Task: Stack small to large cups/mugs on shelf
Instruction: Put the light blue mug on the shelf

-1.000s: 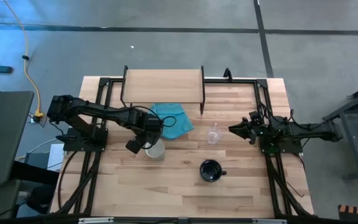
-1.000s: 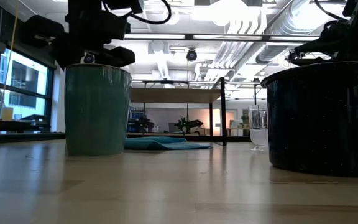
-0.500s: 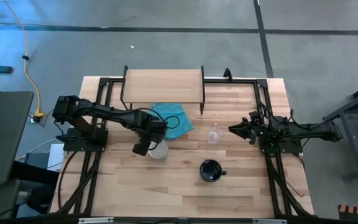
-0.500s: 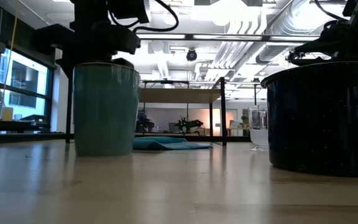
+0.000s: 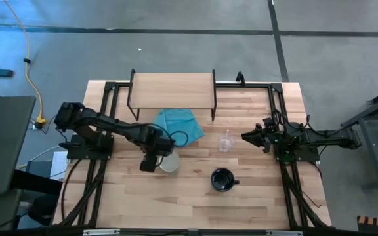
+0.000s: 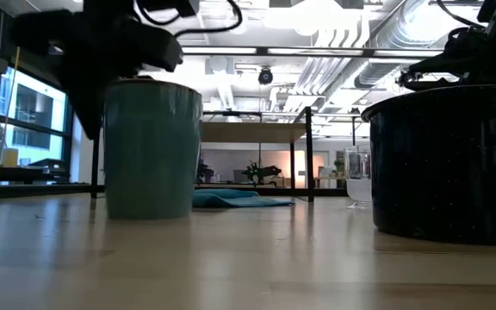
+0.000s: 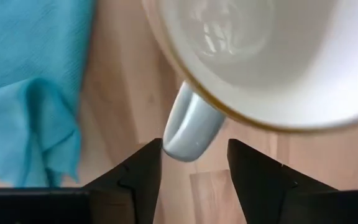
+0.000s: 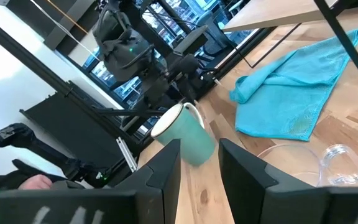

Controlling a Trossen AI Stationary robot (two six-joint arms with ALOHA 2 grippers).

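The pale white-green mug [image 5: 168, 161] stands upright on the table, left of centre, and also shows in the low view [image 6: 149, 151]. My left gripper [image 5: 156, 160] is open at its left side, its fingers on either side of the mug's handle [image 7: 188, 127]. The black mug [image 5: 222, 179] stands nearer the front edge. The clear glass cup [image 5: 226, 141] stands at mid-table. The shelf [image 5: 171, 90] stands at the far edge with nothing on it. My right gripper [image 5: 245, 136] is open and empty, right of the glass cup. My left gripper points down, with the outer end of the handle [image 7: 180, 149] between its open fingers. One fingertip [image 7: 155, 149] stands right at the handle's side. I cannot tell whether it touches. The mug stands upright on the table.
A teal cloth [image 5: 179, 124] lies crumpled between the shelf and the pale mug, close beside my left gripper [image 7: 193, 144]. Black frame rails run along the table's left and right sides. Bare wood lies at the table's near side.
My left gripper has gone toward the table's near edge and a little right, closing in on the pale mug's handle. The mug has slid a little toward the right and near edge, staying upright.
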